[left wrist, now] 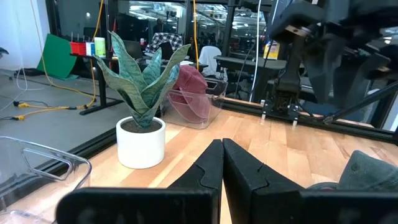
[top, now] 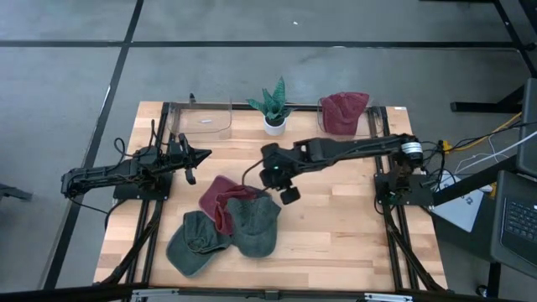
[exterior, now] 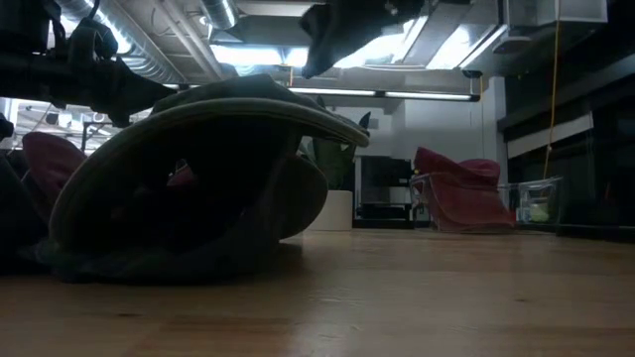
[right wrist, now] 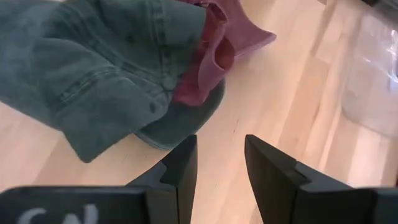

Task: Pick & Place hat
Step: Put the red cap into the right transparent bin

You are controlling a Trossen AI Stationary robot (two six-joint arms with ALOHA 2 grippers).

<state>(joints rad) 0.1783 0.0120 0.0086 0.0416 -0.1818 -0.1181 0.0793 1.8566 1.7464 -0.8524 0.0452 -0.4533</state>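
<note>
**Right gripper part-open above the hat pile, nothing held**

The left gripper (top: 200, 154) is seen with fingers pressed together, empty, parked over the table's left side and pointed right across the table. Three hats are piled at the table's front centre: a green hat (top: 195, 243) at left, a red hat (top: 225, 201) overlapping it, and a second green hat (top: 256, 222) at right. The pile's long axis runs from front-left to back-right. The right gripper (top: 289, 195) hangs just beside the pile's right edge, fingers (right wrist: 180, 167) apart with a narrow gap, touching nothing. Another red hat (top: 344, 111) lies in a clear bin (top: 379, 117) at the back right.
</note>
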